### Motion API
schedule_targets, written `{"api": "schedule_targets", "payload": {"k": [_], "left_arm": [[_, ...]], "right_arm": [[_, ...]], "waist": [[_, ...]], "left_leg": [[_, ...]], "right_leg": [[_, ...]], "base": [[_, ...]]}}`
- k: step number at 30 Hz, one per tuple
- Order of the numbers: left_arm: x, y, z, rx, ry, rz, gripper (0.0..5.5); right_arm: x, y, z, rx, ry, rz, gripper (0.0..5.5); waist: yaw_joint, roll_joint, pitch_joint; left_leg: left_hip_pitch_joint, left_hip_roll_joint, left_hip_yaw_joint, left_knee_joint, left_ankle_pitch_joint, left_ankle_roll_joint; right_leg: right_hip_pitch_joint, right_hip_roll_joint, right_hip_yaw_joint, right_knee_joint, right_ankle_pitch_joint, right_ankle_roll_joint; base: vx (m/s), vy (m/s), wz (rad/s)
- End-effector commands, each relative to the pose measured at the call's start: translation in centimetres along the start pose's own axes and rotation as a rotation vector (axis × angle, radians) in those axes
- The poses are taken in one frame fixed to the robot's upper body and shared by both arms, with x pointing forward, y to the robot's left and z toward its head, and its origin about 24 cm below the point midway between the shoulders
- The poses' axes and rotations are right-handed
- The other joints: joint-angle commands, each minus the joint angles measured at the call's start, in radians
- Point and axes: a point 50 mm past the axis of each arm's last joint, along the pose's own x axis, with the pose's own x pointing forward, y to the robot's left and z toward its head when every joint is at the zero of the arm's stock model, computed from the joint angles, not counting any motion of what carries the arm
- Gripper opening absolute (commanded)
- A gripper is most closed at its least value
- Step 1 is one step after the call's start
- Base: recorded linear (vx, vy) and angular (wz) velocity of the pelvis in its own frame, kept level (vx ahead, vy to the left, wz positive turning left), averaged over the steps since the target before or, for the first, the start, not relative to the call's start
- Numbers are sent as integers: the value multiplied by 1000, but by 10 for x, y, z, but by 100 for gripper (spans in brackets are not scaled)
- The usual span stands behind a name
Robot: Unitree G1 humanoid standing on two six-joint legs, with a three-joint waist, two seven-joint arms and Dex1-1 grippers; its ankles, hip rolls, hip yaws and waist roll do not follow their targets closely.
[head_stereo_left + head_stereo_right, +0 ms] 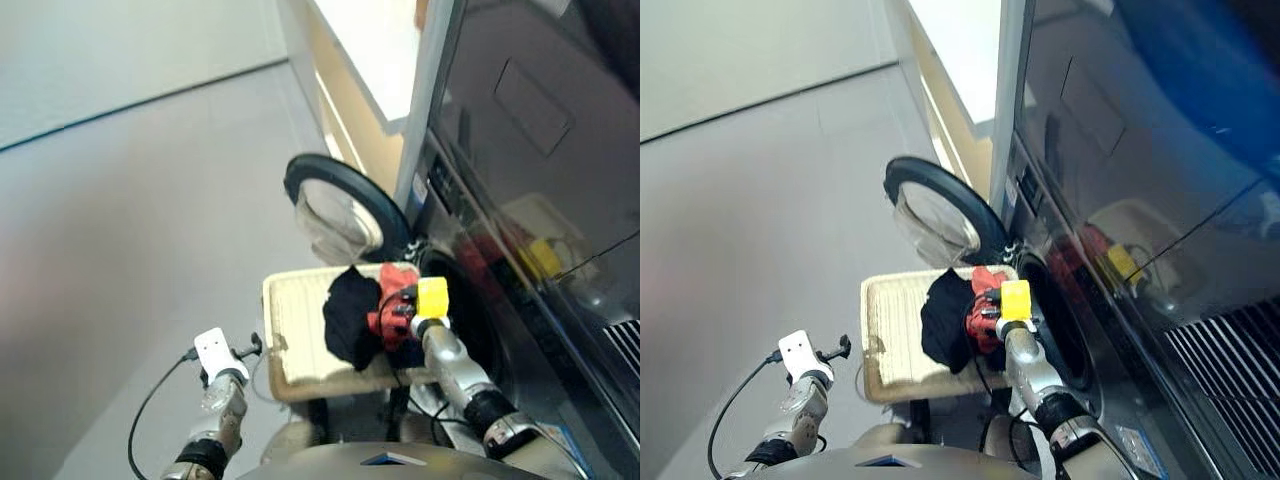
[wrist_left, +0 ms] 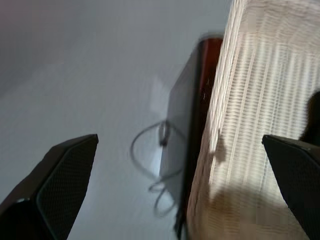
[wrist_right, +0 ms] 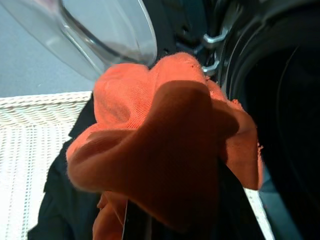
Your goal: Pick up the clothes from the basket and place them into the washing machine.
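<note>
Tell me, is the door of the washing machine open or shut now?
Open. The round glass door of the washing machine is swung out toward the floor, and the dark drum mouth lies uncovered beside the basket.

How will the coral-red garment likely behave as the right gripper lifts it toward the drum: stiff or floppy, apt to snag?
Probably floppy: the coral-red garment bunches in soft folds over the right gripper. Likely light for its size. It lies against the black garment in the basket, so it might drag that along.

text: none legible | labels: none | numbers: none
</note>
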Motion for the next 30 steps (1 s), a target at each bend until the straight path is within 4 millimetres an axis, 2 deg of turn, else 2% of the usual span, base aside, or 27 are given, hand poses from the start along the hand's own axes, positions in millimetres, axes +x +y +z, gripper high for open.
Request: {"api": "schedule_targets", "payload": {"k": [1, 2, 3, 7, 10, 14, 20, 23, 24, 25, 30], "left_arm": [[14, -21, 39, 58, -142, -74, 550], [14, -26, 41, 78, -154, -95, 550], [15, -28, 43, 96, -163, -105, 550], [18, -32, 50, 120, -181, -102, 550], [18, -30, 50, 140, -184, -90, 550], [19, -25, 55, 138, -200, -69, 550], [21, -24, 61, 146, -220, -53, 550], [21, -26, 66, 145, -240, -61, 550], [21, -26, 66, 145, -241, -62, 550], [21, -27, 69, 137, -251, -62, 550], [23, -33, 71, 154, -250, -83, 550]], "right_arm": [[21, 24, 54, 126, -189, 5, 0], [23, 24, 59, 142, -203, -11, 0], [25, 20, 64, 153, -216, -33, 0], [33, 6, 84, 288, -269, -130, 0], [38, -7, 91, 411, -270, -207, 0], [42, -24, 110, 590, -332, -286, 0], [46, -49, 129, 804, -392, -409, 0], [47, -73, 156, 909, -469, -493, 0], [47, -74, 157, 911, -471, -493, 0], [46, -85, 173, 1001, -525, -532, 0], [35, -132, 219, 1142, -633, -673, 0]], "waist": [[23, -46, 81], [23, -42, 93], [24, -36, 102], [18, -27, 134], [20, -13, 137], [17, 13, 130], [22, 48, 113], [35, 77, 102], [37, 77, 101], [40, 87, 100], [61, 118, 86]], "left_leg": [[-103, -14, 6, 70, 3, -2], [-132, -15, 1, 85, 3, 0], [-148, -10, -8, 103, -22, -7], [-274, -4, -12, 213, -56, -3], [-370, 1, -16, 293, -84, 7], [-489, 16, -17, 376, -111, 13], [-618, 30, -14, 460, -143, 25], [-667, 30, -17, 486, -154, 28], [-671, 30, -17, 488, -155, 28], [-689, 30, -20, 498, -159, 29], [-752, 35, -10, 525, -174, 34]], "right_leg": [[-20, -75, 17, 102, -73, 94], [-53, -78, 15, 127, -78, 91], [-72, -76, 19, 154, -103, 95], [-194, -86, 34, 252, -138, 81], [-296, -92, 52, 334, -164, 72], [-428, -99, 72, 430, -195, 64], [-578, -94, 110, 521, -226, 51], [-642, -92, 135, 554, -238, 49], [-646, -92, 135, 556, -238, 49], [-670, -90, 143, 567, -241, 48], [-760, -78, 184, 605, -257, 44]], "base": [[-61, -7, -13], [0, 0, 0], [0, 0, 0], [-53, -14, 72], [-17, 6, 20], [-13, 3, 17], [0, 0, 0], [0, 0, 0], [0, 0, 0], [0, 0, 0], [0, 0, 0]]}}
